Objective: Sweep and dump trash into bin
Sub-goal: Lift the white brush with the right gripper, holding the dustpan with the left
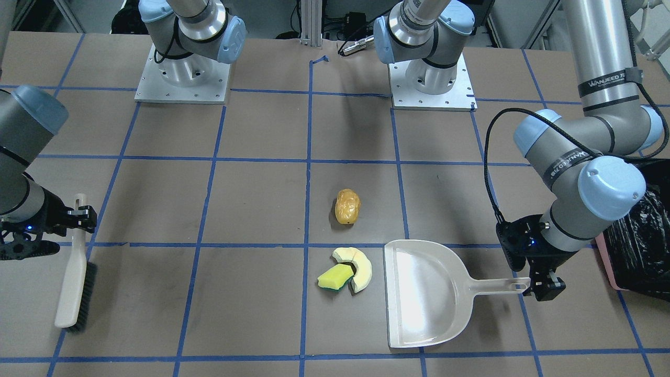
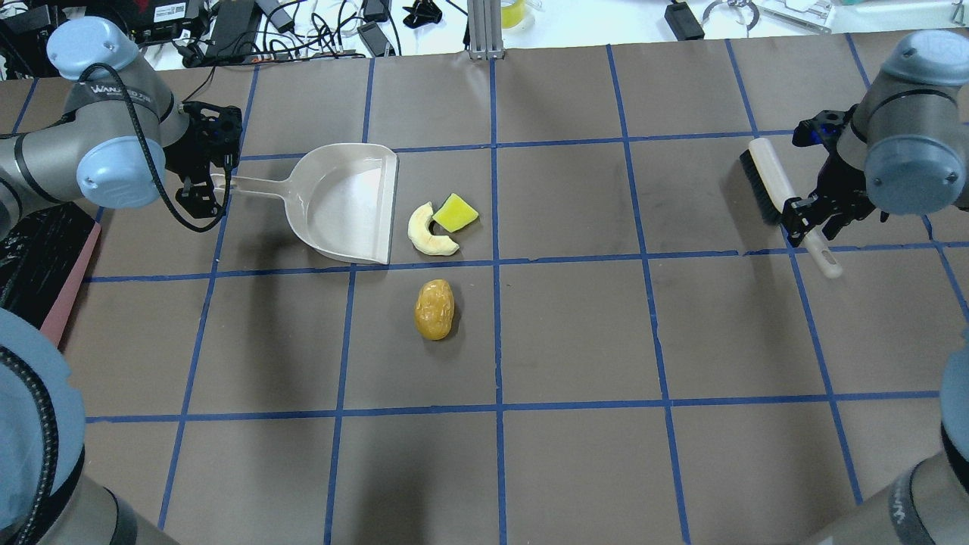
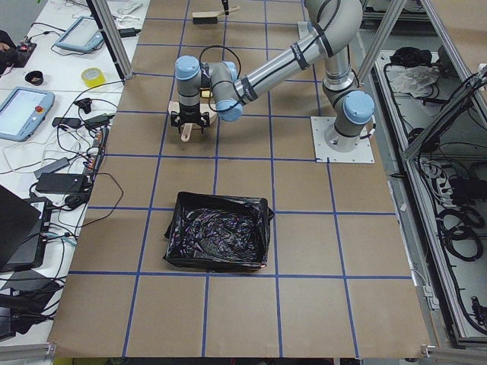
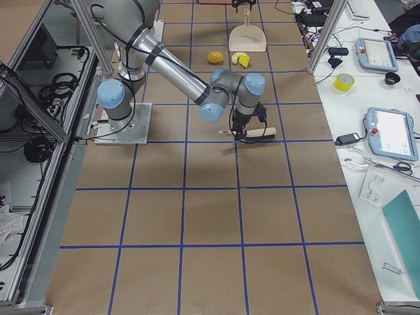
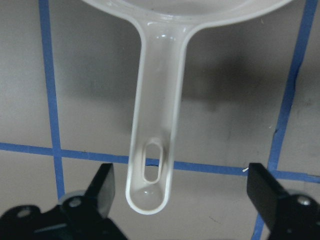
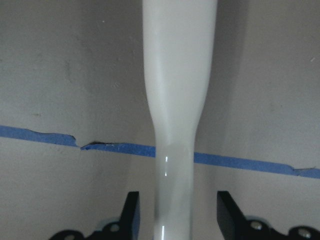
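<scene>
The trash lies mid-table: an orange-yellow potato-like lump (image 1: pixel 347 206) (image 2: pixel 434 308), a pale cream wedge slice (image 1: pixel 362 267) (image 2: pixel 424 236) and a yellow sponge piece with green backing (image 1: pixel 335 276) (image 2: pixel 455 213). The wedge and sponge touch, just off the mouth of the beige dustpan (image 1: pixel 424 293) (image 2: pixel 341 200). My left gripper (image 1: pixel 544 285) (image 2: pixel 204 185) (image 5: pixel 182 185) is open, with its fingers astride the end of the dustpan handle (image 5: pixel 155 125). My right gripper (image 1: pixel 78 217) (image 2: pixel 821 216) (image 6: pixel 177 215) is open astride the handle of a white brush (image 1: pixel 73 283) (image 2: pixel 764 178) (image 6: pixel 177 75) that lies on the table.
The pink bin with its black bag (image 1: pixel 638 235) (image 2: pixel 38 257) (image 3: pixel 217 239) stands on the table behind my left arm. The two arm bases (image 1: pixel 180 78) (image 1: pixel 432 81) stand on the robot's side of the table. Blue tape lines grid the brown table top.
</scene>
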### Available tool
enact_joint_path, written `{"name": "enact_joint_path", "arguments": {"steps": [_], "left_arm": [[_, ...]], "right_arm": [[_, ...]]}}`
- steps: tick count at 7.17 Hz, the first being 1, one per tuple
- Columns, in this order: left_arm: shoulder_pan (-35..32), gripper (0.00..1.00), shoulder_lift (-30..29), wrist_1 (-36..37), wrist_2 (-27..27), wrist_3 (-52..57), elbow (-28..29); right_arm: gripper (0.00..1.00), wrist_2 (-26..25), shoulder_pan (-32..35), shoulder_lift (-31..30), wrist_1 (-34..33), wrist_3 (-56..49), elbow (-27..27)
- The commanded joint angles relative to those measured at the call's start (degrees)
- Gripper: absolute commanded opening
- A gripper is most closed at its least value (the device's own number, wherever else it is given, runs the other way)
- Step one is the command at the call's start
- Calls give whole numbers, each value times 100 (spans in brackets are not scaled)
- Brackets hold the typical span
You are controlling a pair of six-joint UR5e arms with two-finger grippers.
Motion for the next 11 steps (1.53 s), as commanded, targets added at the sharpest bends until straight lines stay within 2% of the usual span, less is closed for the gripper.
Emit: {"name": "enact_joint_path", "arguments": {"steps": [1, 2, 4, 6, 7, 9, 10, 11], "left_arm": [[1, 94, -117, 36, -1, 224, 71], [-17, 94, -222, 393, -19, 250, 62], [-34, 94, -293, 423, -36, 215, 106], [-26, 94, -372, 405, -28, 206, 71], [-34, 85, -398, 405, -19, 154, 71], [-34, 35, -399, 414, -19, 215, 115], [-34, 22, -399, 414, -36, 180, 115], [-34, 7, -399, 405, -37, 232, 115]], "right_arm": [[54, -1, 0, -6, 5, 7, 34], [54, -1, 0, -6, 22, 7, 34], [0, 16, 0, -15, 66, 34, 34], [0, -10, 0, -59, 171, 86, 16], [0, -10, 17, -94, 337, 147, -71], [0, 104, 427, -251, 723, 1050, -150], [0, 95, 891, -357, 760, 1488, -151], [0, 130, 1435, -436, 856, 2354, -151]]}}
